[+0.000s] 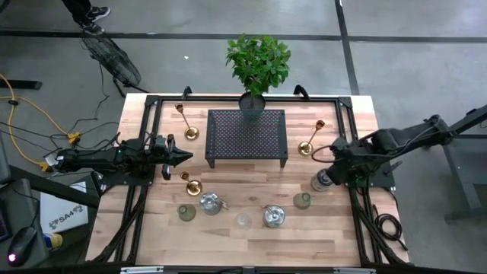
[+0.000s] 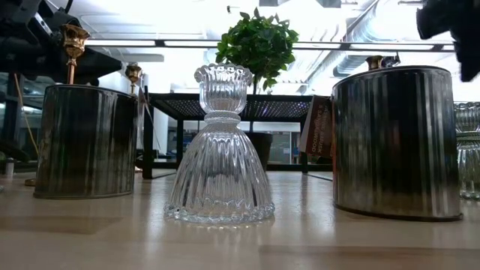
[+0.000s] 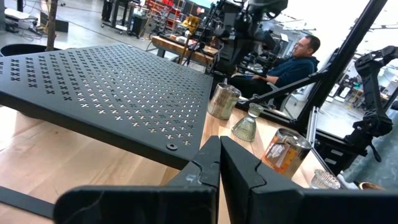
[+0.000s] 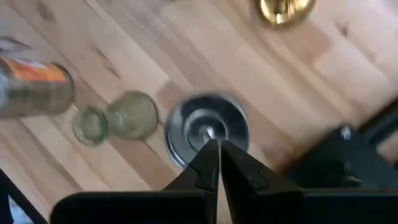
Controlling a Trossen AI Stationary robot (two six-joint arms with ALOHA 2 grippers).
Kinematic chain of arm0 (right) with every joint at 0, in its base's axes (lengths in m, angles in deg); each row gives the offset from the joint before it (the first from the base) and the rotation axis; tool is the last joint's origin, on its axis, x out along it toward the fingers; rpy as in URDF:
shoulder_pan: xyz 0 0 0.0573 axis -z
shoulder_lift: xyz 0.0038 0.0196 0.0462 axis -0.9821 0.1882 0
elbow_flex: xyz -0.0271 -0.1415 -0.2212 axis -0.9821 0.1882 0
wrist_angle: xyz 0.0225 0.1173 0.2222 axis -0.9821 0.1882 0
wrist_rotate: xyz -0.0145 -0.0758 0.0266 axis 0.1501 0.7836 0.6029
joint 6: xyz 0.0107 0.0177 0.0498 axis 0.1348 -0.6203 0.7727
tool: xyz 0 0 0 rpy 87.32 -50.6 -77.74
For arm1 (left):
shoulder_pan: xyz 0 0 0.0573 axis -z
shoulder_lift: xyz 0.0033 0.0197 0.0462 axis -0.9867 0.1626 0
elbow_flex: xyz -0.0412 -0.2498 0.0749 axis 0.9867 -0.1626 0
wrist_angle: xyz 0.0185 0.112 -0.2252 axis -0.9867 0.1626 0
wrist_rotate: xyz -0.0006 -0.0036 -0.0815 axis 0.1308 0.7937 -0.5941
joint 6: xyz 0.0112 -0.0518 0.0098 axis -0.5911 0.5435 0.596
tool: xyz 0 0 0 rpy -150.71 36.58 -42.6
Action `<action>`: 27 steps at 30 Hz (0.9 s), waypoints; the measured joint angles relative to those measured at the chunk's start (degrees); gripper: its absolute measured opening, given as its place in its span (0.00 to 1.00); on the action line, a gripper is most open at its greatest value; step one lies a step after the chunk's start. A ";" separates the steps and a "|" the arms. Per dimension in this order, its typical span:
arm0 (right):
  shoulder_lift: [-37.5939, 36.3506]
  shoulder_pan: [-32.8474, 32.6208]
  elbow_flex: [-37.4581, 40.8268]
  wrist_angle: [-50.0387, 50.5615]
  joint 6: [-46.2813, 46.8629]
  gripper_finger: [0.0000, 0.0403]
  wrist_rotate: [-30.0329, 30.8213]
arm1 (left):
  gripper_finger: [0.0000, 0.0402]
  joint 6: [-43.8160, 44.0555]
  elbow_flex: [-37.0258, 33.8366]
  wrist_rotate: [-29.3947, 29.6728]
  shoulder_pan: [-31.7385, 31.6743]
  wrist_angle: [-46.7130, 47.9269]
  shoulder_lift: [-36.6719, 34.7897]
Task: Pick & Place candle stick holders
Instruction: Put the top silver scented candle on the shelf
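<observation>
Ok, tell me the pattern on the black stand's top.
The stand has rows of small cross-shaped holes, clearest in the left wrist view.

On my table (image 1: 251, 183) I count three brass sticks (image 1: 189, 133), three silver holders (image 1: 210, 203), two greenish (image 1: 186, 212), perhaps one glass (image 1: 243, 221).

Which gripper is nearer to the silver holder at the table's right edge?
Right. The right gripper, shut, hangs directly above the silver holder. The left gripper, also shut, sits across the table, left of the black stand.
</observation>
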 joint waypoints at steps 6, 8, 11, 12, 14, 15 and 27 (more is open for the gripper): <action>2.10 0.02 0.00 1.38 8.18 0.19 -2.25 | 0.00 0.02 0.00 0.00 -0.02 0.00 0.00; 2.82 0.02 0.00 1.39 10.70 0.27 -2.53 | 0.00 0.00 0.00 0.00 0.00 0.00 -0.02; 4.34 0.02 0.30 1.14 11.59 0.39 -4.31 | 0.00 0.00 0.00 0.00 0.00 0.00 -0.01; 4.87 0.07 0.61 0.98 11.61 0.44 -5.08 | 0.00 0.00 0.00 0.00 -0.02 0.00 -0.02; 6.10 0.30 0.83 0.70 11.60 0.52 -5.53 | 0.00 0.02 0.00 0.00 0.00 0.00 -0.01; 6.70 0.59 0.83 0.49 11.59 0.57 -5.74 | 0.00 0.00 0.00 0.00 -0.01 0.00 -0.02; 12.90 6.38 0.83 0.04 8.96 0.97 -6.27 | 0.00 0.00 0.00 0.00 -0.01 0.01 0.00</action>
